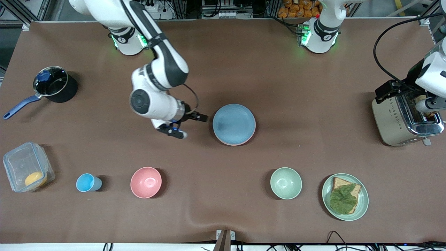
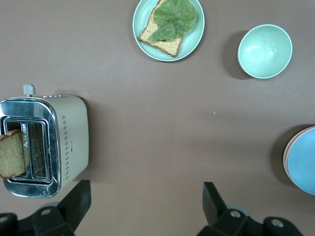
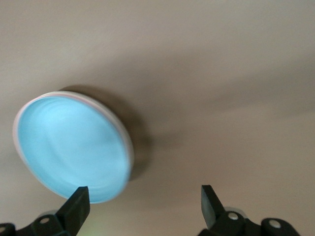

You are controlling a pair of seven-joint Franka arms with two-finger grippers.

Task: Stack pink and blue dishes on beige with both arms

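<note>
The blue plate [image 1: 233, 123] tops a stack at the table's middle, with the pink plate's [image 1: 232, 143] rim peeking out at the stack's 6 o'clock edge; any beige plate beneath is hidden. The right gripper [image 1: 191, 124] hovers at the stack's 9 o'clock, jaws wide open and empty. The left gripper [image 2: 146, 206] waits over the toaster [image 1: 406, 120], equally open, holding nothing.

White Arms With Black Parts

Both arms had glossy white rounded shells with dark grey and black bands at the joints. Green lights glowed at the two bases. A thin black cable looped near the right hand [image 1: 188, 123], whose fingers [image 3: 77, 205] were black.
</note>
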